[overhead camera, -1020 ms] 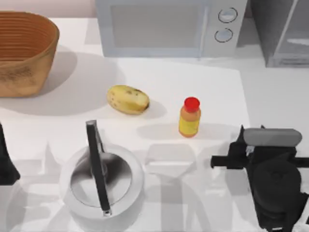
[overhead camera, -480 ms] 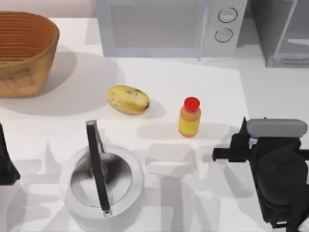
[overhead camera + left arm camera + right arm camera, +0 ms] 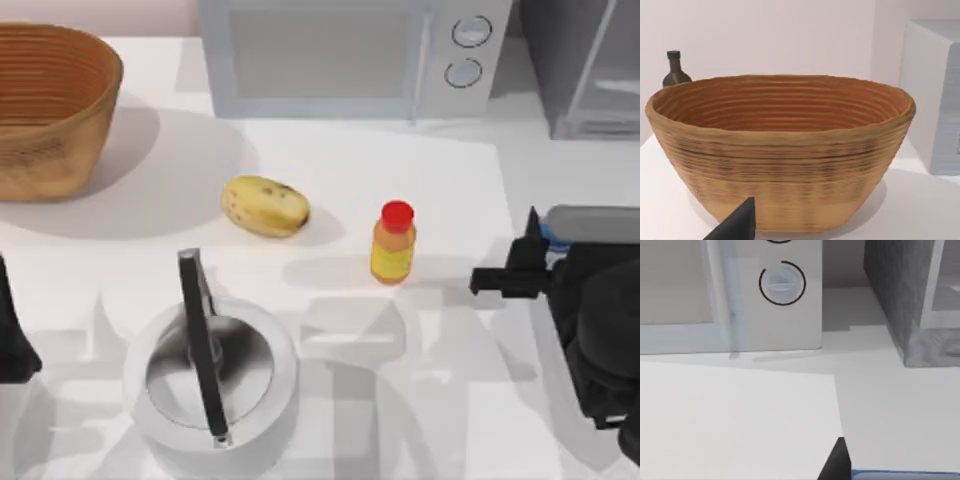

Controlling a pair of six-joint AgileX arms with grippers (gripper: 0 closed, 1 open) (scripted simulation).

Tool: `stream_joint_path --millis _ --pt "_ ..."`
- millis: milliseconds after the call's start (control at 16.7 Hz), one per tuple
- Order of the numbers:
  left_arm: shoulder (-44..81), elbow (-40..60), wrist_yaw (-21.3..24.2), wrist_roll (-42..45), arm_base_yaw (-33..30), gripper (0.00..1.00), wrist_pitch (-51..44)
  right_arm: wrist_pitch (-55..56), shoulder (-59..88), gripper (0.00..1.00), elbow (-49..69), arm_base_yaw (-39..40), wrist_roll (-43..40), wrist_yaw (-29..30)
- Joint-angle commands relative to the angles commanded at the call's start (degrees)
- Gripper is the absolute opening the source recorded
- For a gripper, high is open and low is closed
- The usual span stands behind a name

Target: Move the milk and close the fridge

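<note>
Right gripper [image 3: 545, 262] clamps the milk [image 3: 592, 222] at the table's right edge, fingers closed on it. Its wrist view adds the microwave [image 3: 785, 290] dial and the fridge [image 3: 910, 300] ahead, right of the microwave.

right arm [image 3: 600, 350]: matte black, bulky rounded housing, flat crossbar toward the tip, pale grey capsule-shaped block on top
left arm [image 3: 12, 335]: black, tapering body
</note>
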Motion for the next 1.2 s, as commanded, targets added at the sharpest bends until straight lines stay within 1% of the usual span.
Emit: stream_joint_path --millis 300,420,480,600,660,960,1080,1200 --pt "0.0 0.0 0.0 0.0 0.0 1.0 0.0 -4.0 -8.4 0.0 2.0 -20.4 -4.9 -20.3" --pt "0.0 0.0 0.0 0.0 0.0 1.0 0.0 -5.3 -11.9 0.0 2.9 -26.7 -6.8 -26.6" --pt "0.0 0.0 0.0 0.0 0.0 1.0 0.0 -5.9 -13.4 0.0 3.3 -29.0 -7.6 -28.9" --pt "0.0 0.0 0.0 0.0 0.0 1.0 0.0 -6.6 -15.4 0.0 3.9 -31.7 -8.7 -31.6" --pt "0.0 0.0 0.0 0.0 0.0 1.0 0.0 -6.7 -15.8 0.0 4.0 -32.2 -8.9 -32.1" --pt "0.0 0.0 0.0 0.0 0.0 1.0 0.0 -6.7 -15.5 0.0 3.9 -32.0 -8.7 -31.9" --pt "0.0 0.0 0.0 0.0 0.0 1.0 0.0 -7.7 -13.5 0.0 5.9 -32.7 -8.7 -32.4" --pt "0.0 0.0 0.0 0.0 0.0 1.0 0.0 -9.7 -9.3 0.0 10.3 -33.9 -8.9 -33.5"
